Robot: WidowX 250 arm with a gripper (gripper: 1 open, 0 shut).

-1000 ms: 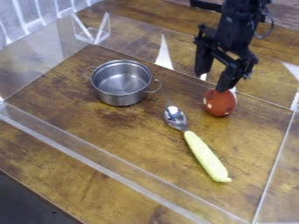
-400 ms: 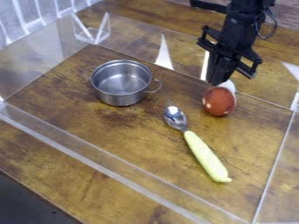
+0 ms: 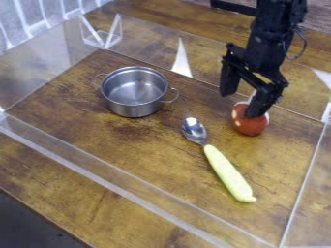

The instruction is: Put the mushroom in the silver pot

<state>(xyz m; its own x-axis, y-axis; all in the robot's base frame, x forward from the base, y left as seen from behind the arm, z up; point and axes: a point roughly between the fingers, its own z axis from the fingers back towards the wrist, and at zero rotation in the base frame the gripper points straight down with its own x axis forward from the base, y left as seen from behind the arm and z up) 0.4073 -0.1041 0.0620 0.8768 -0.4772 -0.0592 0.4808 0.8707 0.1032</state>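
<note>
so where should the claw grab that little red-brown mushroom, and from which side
Grip the small red-brown toy mushroom across its rounded cap, coming straight down from above. It sits alone on the wooden table with clear space around it, and the open black claw already hangs above it, fingers pointing down either side.

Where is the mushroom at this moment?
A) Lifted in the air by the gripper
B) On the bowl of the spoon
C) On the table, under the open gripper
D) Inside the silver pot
C: the mushroom sits on the wooden table between the spread fingers of the gripper, and the pot is empty.
</note>
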